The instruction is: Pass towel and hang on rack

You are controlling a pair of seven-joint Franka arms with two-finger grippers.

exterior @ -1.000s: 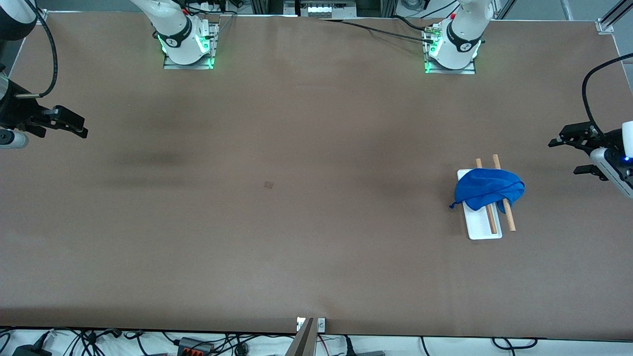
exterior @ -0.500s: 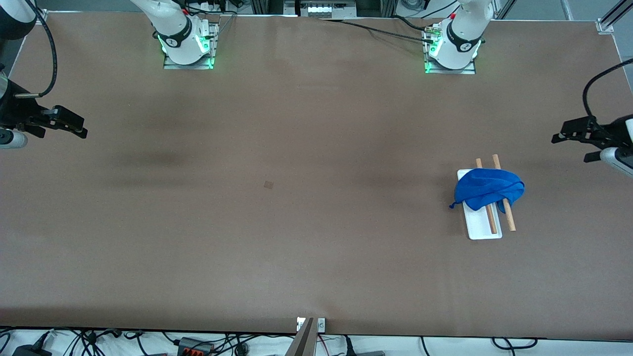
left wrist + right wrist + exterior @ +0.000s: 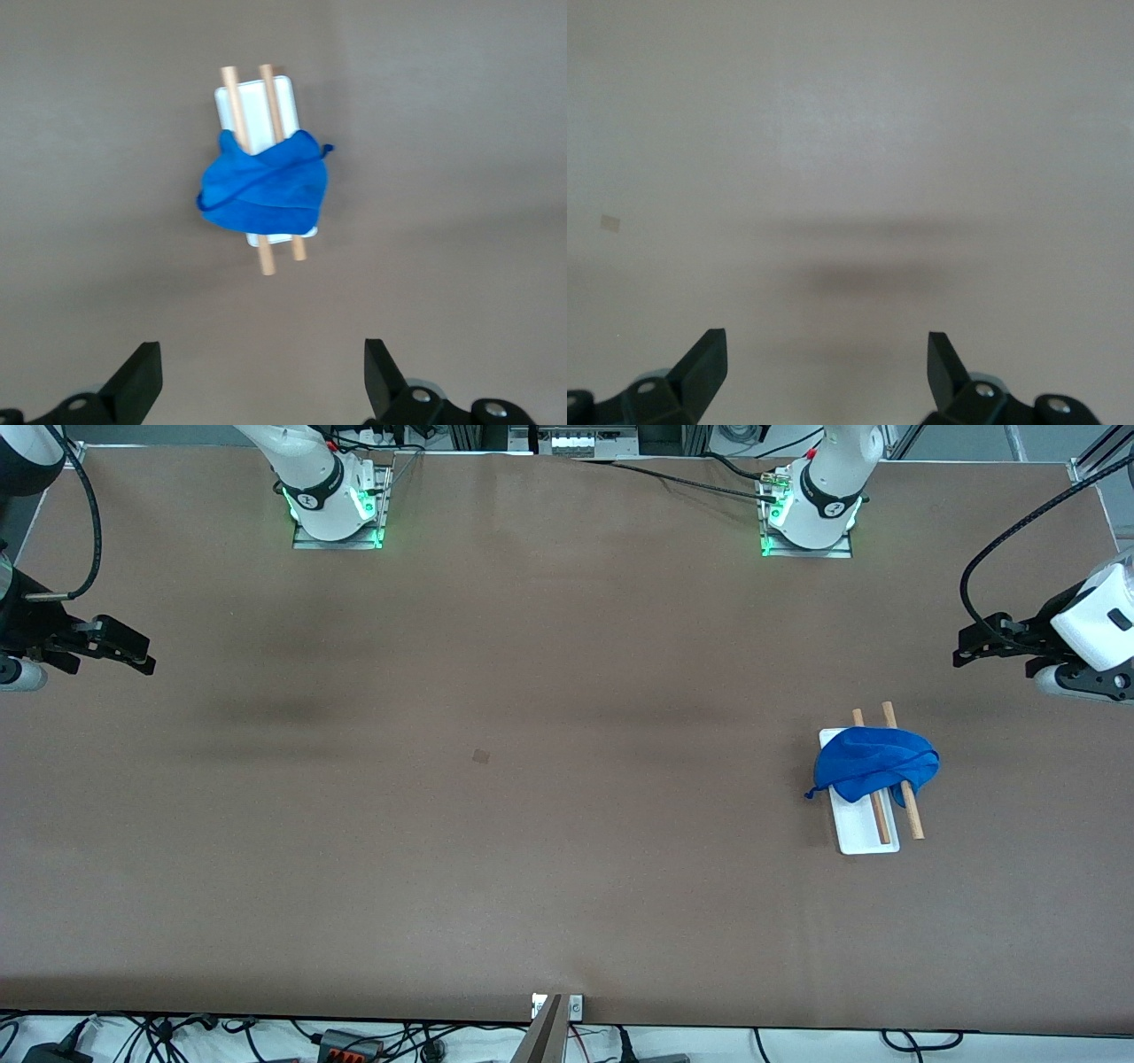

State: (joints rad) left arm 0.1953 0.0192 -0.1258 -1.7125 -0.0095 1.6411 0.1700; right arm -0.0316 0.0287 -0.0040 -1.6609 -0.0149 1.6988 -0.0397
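Observation:
The bright blue towel (image 3: 873, 766) lies bunched over both wooden rods of the rack (image 3: 864, 833), at the left arm's end of the table. It covers the rods' middle, and their ends stick out. My left gripper (image 3: 967, 648) is open and empty, up in the air over the table's edge at that end, apart from the rack. In the left wrist view the towel (image 3: 264, 186) and rack (image 3: 285, 102) lie well ahead of the open left gripper (image 3: 263, 367). My right gripper (image 3: 142, 654) waits open and empty over the right arm's end of the table, and the right wrist view (image 3: 827, 354) shows bare table.
The brown table (image 3: 532, 824) carries a small dark mark (image 3: 481, 755) near its middle. Cables and plugs lie along the edge nearest the front camera (image 3: 337, 1041). The arm bases (image 3: 337, 505) stand at the edge farthest from that camera.
My left arm has swung and risen, and its gripper has shifted toward the bases' side of the table. The towel, rack and right arm have not moved.

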